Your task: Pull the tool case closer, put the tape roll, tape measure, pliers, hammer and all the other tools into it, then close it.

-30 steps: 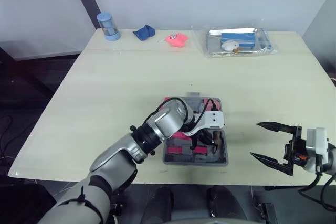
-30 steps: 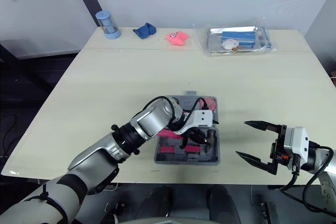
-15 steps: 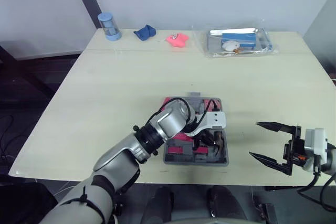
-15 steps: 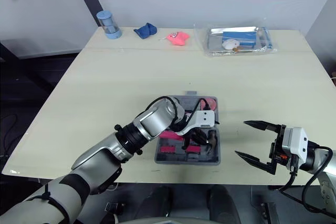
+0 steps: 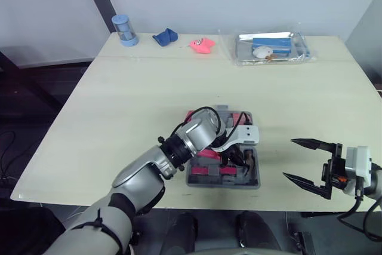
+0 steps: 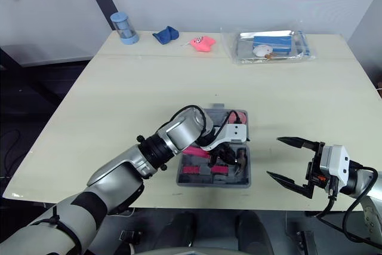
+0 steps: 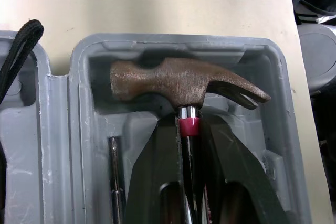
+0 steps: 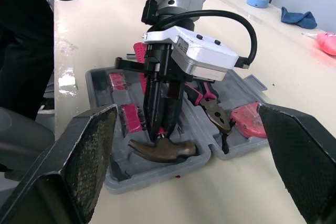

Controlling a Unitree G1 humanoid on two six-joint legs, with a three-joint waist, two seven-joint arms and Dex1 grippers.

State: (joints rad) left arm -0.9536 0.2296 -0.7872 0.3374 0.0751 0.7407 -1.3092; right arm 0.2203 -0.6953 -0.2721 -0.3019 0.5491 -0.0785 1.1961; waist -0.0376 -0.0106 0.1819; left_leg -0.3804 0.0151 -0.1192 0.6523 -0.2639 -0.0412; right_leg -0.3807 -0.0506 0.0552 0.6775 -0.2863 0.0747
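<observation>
Head views: The open tool case [image 5: 221, 184] lies on the counter [image 5: 131, 100], close to its near edge and between the two arms, so the pull-closer step appears complete. The left arm [image 5: 191, 138] reaches across from the left, and the left jaws are down inside the right-hand part of the case. The right jaws hang released and spread wide to the right of the case, well apart from it and holding nothing. In my judgement they are parked clear so as not to obstruct the loading. A blue cylinder [image 5: 124, 30], a blue cloth [image 5: 165, 37], a pink item [image 5: 202, 45] and a clear tray [image 5: 271, 47] sit along the far edge, well apart from the work.

Left wrist view: The hammer [image 7: 184, 85] has its head seated in the moulded recess at the end of the case. The black fingers [image 7: 152, 182] are clenched on the shaft just below the red collar. A grip that close to the head gives control while the head is fitted into its recess. Release has not yet occurred.

Right wrist view: The left jaws come straight down onto the hammer's neck. Pliers [image 8: 210, 106] and a pink rounded tool [image 8: 249, 119] lie in the other half of the case, and red-handled tools [image 8: 128, 116] sit in slots beside the hammer. The lid half lies flat open, so closing remains outstanding.
</observation>
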